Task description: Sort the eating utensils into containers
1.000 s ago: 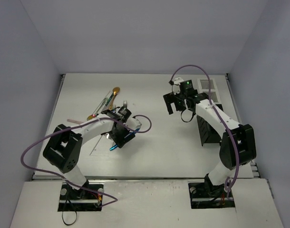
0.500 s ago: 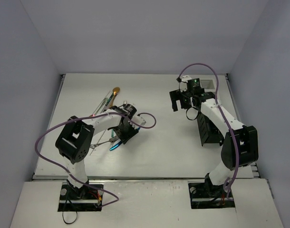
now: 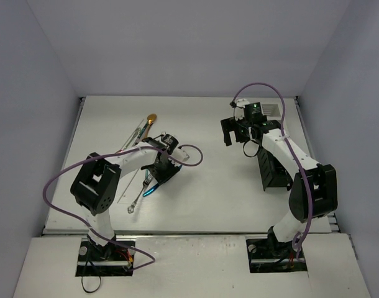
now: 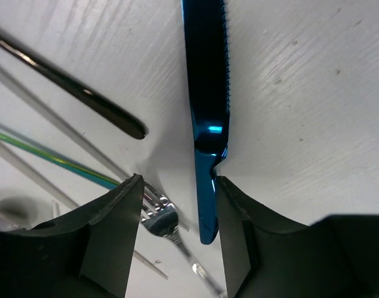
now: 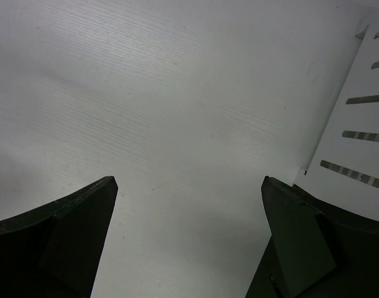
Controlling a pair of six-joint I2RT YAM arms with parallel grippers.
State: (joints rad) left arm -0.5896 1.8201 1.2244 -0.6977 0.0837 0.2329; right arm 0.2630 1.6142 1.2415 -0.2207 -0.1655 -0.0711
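Cutlery: blue knife (image 4: pixel 207 93) between spread fingers of left end effector (image 4: pixel 178 181).

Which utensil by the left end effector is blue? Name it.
The serrated knife at the left end effector; the fork beside it is silver, the handle dark.

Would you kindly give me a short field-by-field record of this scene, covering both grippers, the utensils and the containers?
left gripper: open, jaws astride the handle of the blue knife, which lies flat on the table
right gripper: open wide, empty, above bare table beside the white container
black container: right side, partly under the right arm
loose utensils: gold spoon, silver spoon, silver fork, dark handle
sorted so far: cannot tell, container insides hidden
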